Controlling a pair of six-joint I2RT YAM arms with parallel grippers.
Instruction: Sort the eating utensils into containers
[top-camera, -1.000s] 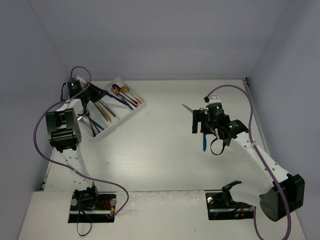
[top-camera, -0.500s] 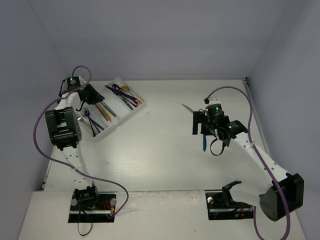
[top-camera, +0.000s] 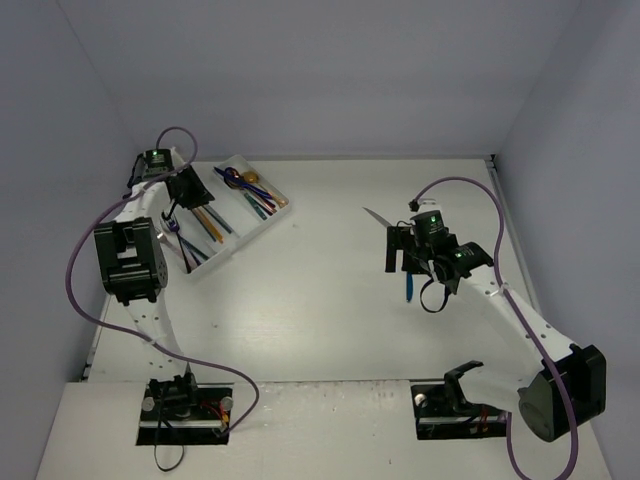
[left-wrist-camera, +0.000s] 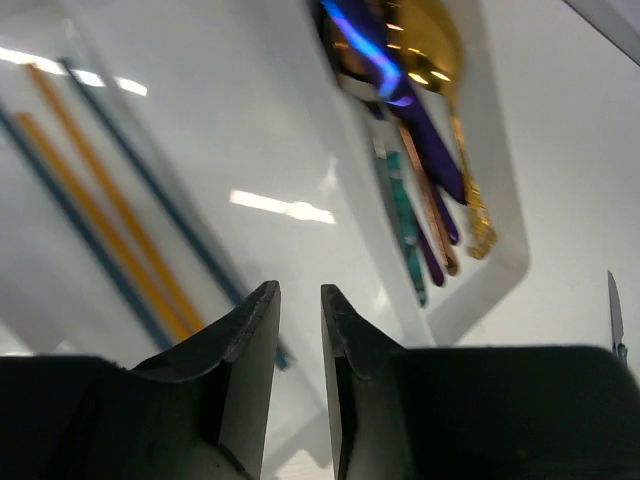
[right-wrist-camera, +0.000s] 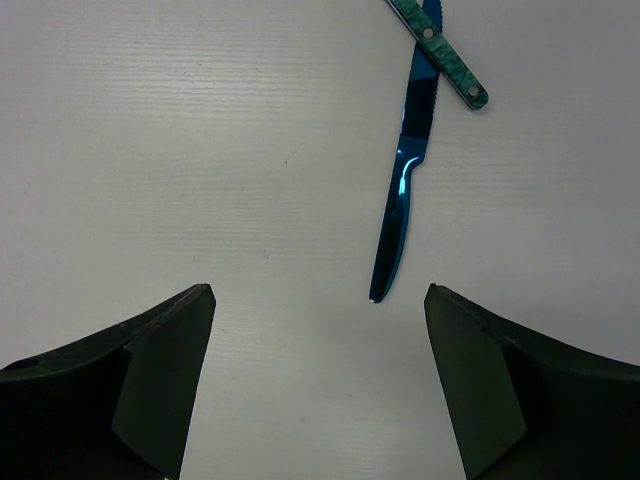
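Observation:
The translucent white tray (top-camera: 262, 222) lies at the back left, with spoons, chopsticks and forks in its compartments. My left gripper (top-camera: 190, 190) hovers over it, its jaws a narrow gap apart and empty (left-wrist-camera: 300, 290). Below it lie a gold spoon (left-wrist-camera: 432, 50), purple handles (left-wrist-camera: 425, 125), a teal handle (left-wrist-camera: 400, 215) and orange chopsticks (left-wrist-camera: 110, 200). My right gripper (top-camera: 400, 250) is wide open (right-wrist-camera: 318, 292) above a blue knife (right-wrist-camera: 405, 200), which shows in the top view (top-camera: 409, 287). A teal-handled knife (right-wrist-camera: 445, 55) crosses the blue knife's far end.
The teal-handled knife's silver blade (top-camera: 377, 216) sticks out behind the right gripper on the bare table. Dark forks (top-camera: 182, 245) lie in the tray's near compartment. Grey walls close the table at the back, left and right.
My left wrist has turned a little over the tray. The right arm has hardly moved.

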